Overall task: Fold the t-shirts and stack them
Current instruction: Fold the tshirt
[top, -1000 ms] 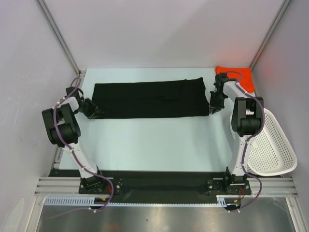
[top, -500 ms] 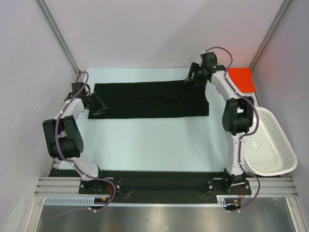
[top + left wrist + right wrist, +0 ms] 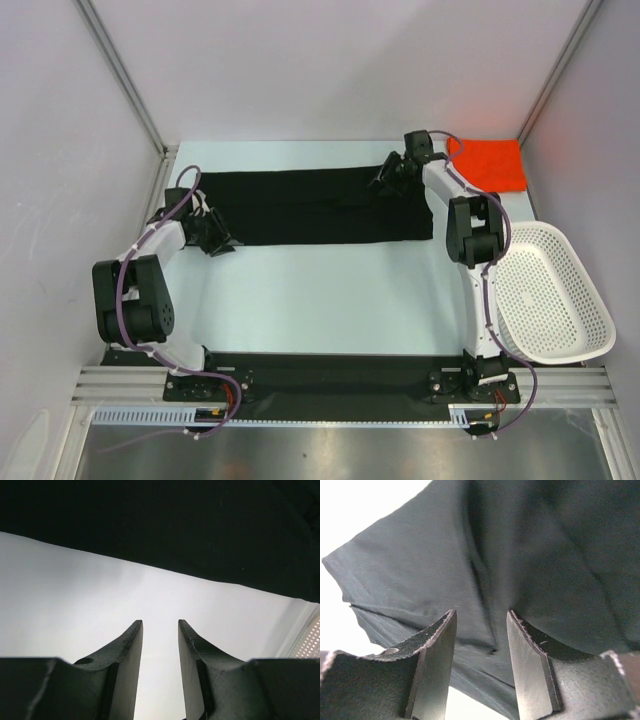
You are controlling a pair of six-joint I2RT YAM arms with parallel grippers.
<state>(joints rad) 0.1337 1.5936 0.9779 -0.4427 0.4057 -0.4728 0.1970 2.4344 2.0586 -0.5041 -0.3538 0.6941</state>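
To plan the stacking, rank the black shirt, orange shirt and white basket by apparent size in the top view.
1. Black shirt, spread as a long strip.
2. White basket, which lies nearer the camera, so it may look bigger than it is.
3. Orange shirt, clearly the smallest.

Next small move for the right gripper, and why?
Probably lower and close: the right gripper hangs open over a crease in the plain black cloth t-shirt, near its far edge, gripping nothing yet.
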